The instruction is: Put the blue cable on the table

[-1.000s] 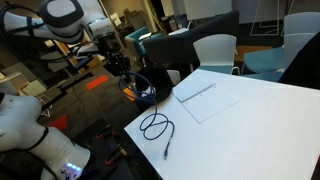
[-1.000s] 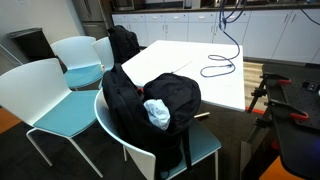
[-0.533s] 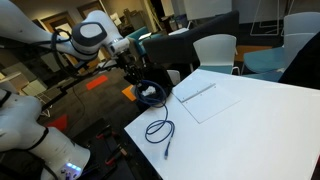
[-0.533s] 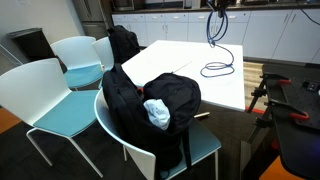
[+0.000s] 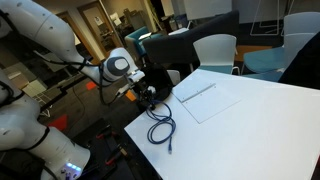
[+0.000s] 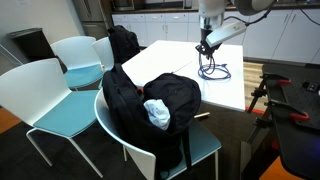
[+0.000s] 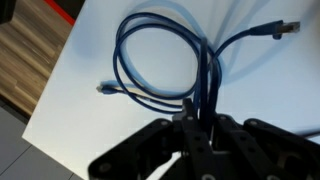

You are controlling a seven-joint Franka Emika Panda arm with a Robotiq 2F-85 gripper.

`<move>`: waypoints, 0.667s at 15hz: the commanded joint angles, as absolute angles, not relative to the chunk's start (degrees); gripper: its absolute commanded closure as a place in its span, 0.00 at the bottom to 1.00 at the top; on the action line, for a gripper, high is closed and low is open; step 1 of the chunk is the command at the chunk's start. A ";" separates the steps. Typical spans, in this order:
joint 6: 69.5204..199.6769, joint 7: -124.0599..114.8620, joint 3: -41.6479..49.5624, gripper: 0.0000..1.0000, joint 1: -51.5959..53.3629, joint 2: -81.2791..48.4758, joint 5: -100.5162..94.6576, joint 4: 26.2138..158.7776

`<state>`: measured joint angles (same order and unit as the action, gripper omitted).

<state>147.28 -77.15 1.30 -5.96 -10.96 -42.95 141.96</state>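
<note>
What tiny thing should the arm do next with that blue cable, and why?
Probably open the tool and let go. In the wrist view the blue cable lies in loose loops flat on the white table, and only a few strands appear pinched between the tool's fingers. The tool sits low over the tabletop, so releasing here should leave the loops lying as they are; lifting first would likely drag them up.

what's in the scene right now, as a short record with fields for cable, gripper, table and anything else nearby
blue cable: loose loops lying on the table near its corner, one end resting on the surface, the other held up off it
gripper: low over the table, fingers closed on a bundle of the cable's strands
table: white, sharp corner
pale sheet: flat on the table, beside the cable, not touching it
black bag: on a chair, off the table
task state: cable down, not yet released
</note>
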 commanded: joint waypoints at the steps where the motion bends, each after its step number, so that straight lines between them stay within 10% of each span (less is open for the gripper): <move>1: 150.67 -78.93 5.43 0.54 -3.22 -12.28 -43.91 142.64; 10: 139.79 -67.47 3.98 0.00 -0.48 5.69 -38.72 148.16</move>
